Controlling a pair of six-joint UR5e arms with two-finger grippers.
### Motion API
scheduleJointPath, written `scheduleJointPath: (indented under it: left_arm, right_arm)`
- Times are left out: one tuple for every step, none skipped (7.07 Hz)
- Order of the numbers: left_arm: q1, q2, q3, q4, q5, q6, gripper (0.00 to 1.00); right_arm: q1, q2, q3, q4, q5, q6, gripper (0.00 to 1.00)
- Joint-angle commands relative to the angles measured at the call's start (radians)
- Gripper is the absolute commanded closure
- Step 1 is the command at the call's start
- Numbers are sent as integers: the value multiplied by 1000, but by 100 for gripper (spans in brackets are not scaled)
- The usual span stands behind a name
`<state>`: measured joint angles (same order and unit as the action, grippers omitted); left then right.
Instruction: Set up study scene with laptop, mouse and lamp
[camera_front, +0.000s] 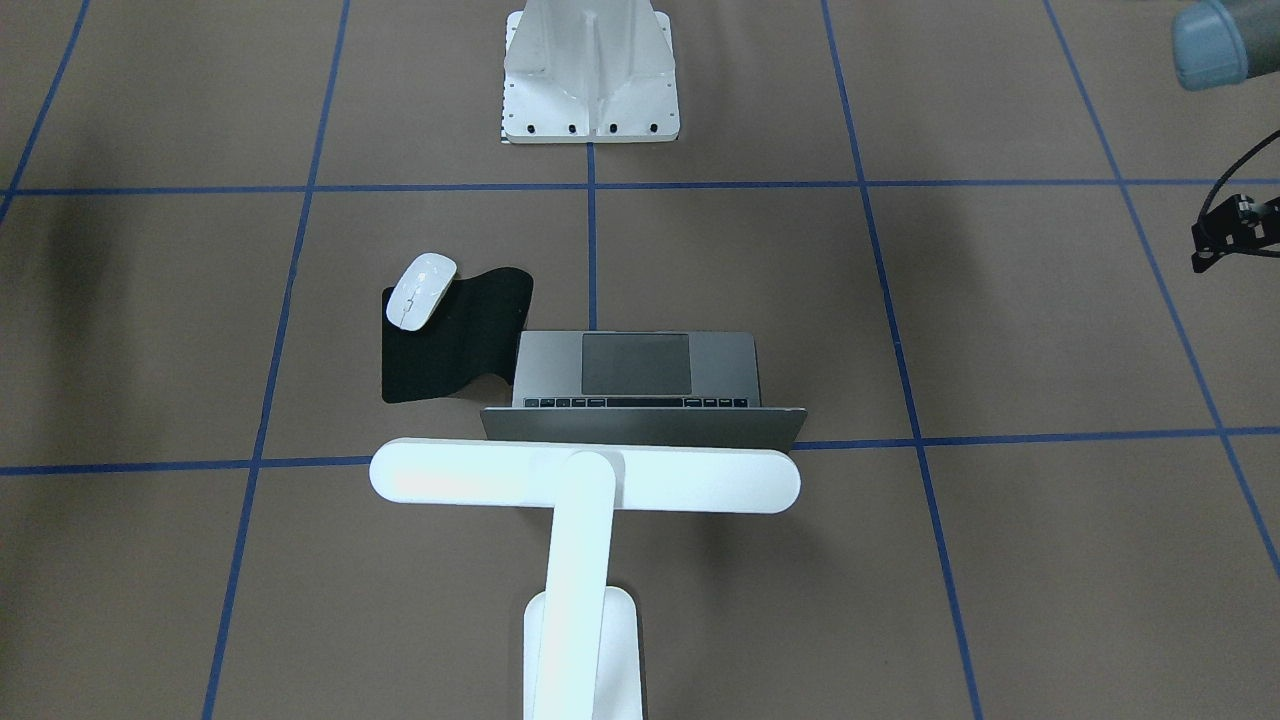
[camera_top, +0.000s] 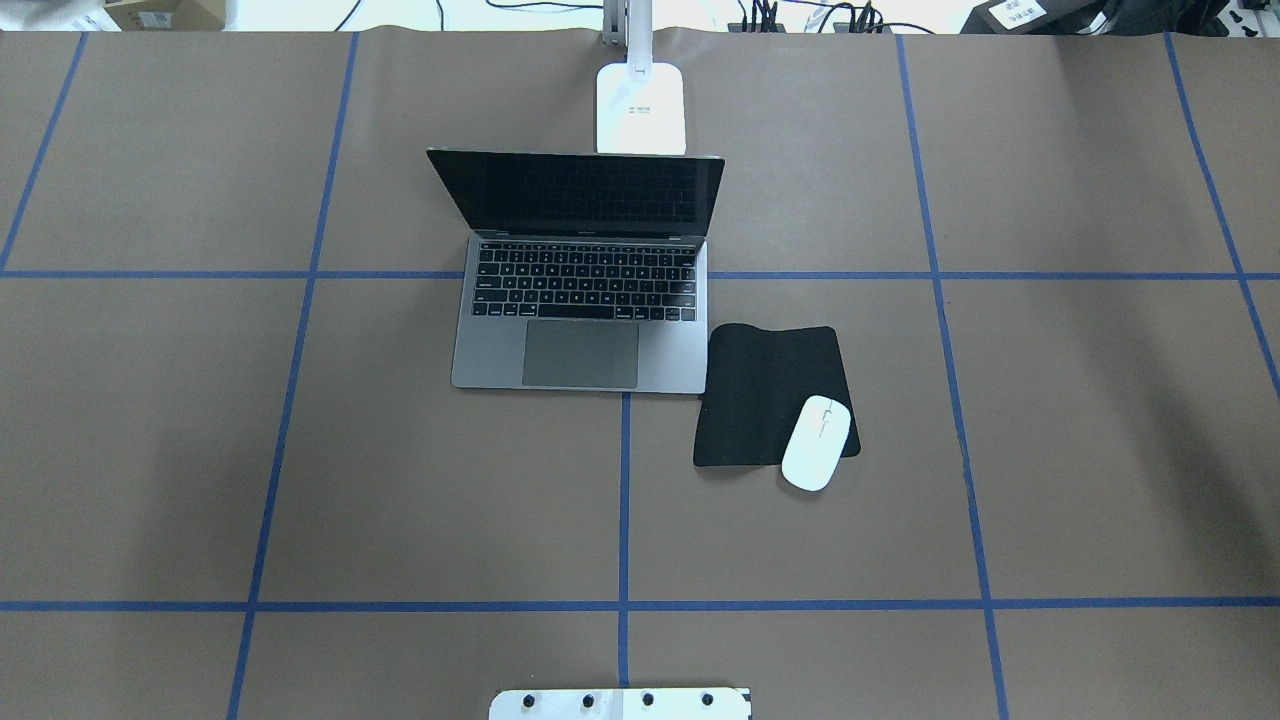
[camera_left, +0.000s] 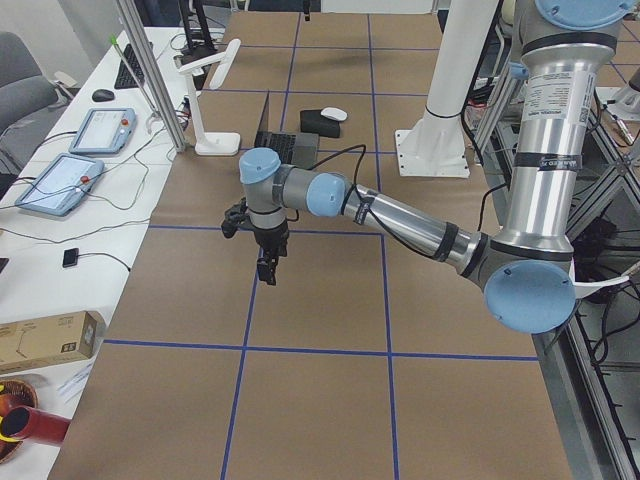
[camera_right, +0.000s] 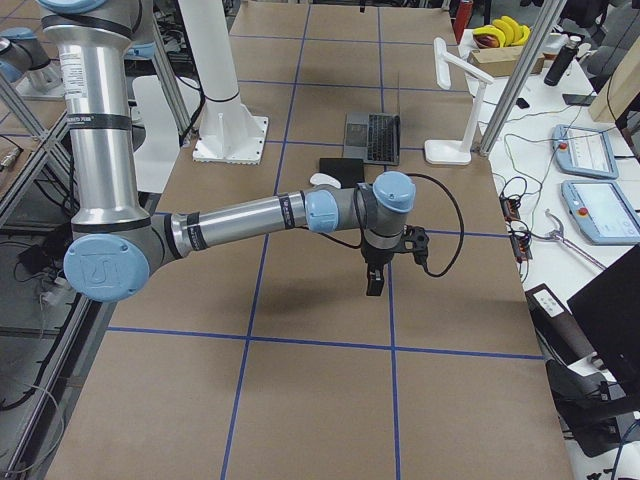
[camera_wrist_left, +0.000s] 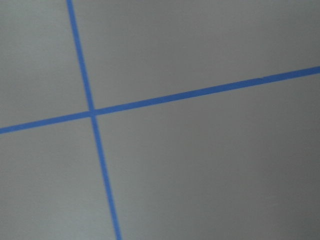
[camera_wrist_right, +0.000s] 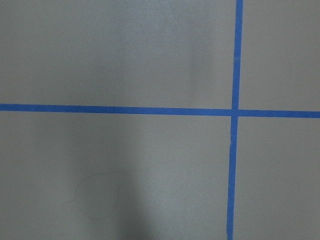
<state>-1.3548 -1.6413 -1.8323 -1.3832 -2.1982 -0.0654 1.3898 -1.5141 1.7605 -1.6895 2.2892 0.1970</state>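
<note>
The laptop (camera_top: 580, 320) stands open at the table's middle, its screen facing the robot. Just behind it rises the white lamp (camera_front: 585, 480), its light bar across the lid's top edge and its base (camera_top: 641, 108) at the far edge. The white mouse (camera_top: 816, 443) lies half on the near right corner of a black mat (camera_top: 770, 390) beside the laptop. My left gripper (camera_left: 268, 268) hangs over bare table far to the laptop's left. My right gripper (camera_right: 374, 285) hangs over bare table far to its right. Whether either is open or shut I cannot tell. Both wrist views show only brown paper and blue tape.
The white bolted pedestal (camera_front: 590, 80) stands at the robot's side of the table. Blue tape lines grid the brown surface. A side table with control tablets (camera_left: 60, 180) and a cardboard box (camera_left: 45, 340) runs past the far edge.
</note>
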Motion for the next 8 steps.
scheduleJointPath:
  left_arm:
    - [-131,0,157,-31,-2,198,1]
    - [-174,0,239,-99,-3,247,1]
    - [-219,24,314,-176,-3,290,1]
    - [-240,40,374,-245,-5,308,1]
    - [-256,50,421,-291,-47,314,1]
    - [-274,52,433,-304,-60,328,1]
    - [-276,51,433,-306,-60,328,1]
    - [-282,51,429,-304,-60,328,1]
  right_arm:
    - [0,0,4,1,1,-1,0]
    - [0,-1,5,1,1,-1,0]
    - [0,0,2,1,0,-1,0]
    - [0,0,-2,-2,-8,-5,0]
    - [0,-5,-7,-2,-23,-11,0]
    - [5,-15,-31,-2,-57,-40,0]
    - [47,-15,-88,-2,-56,-183,0]
    - [84,-3,-132,-2,-53,-221,0]
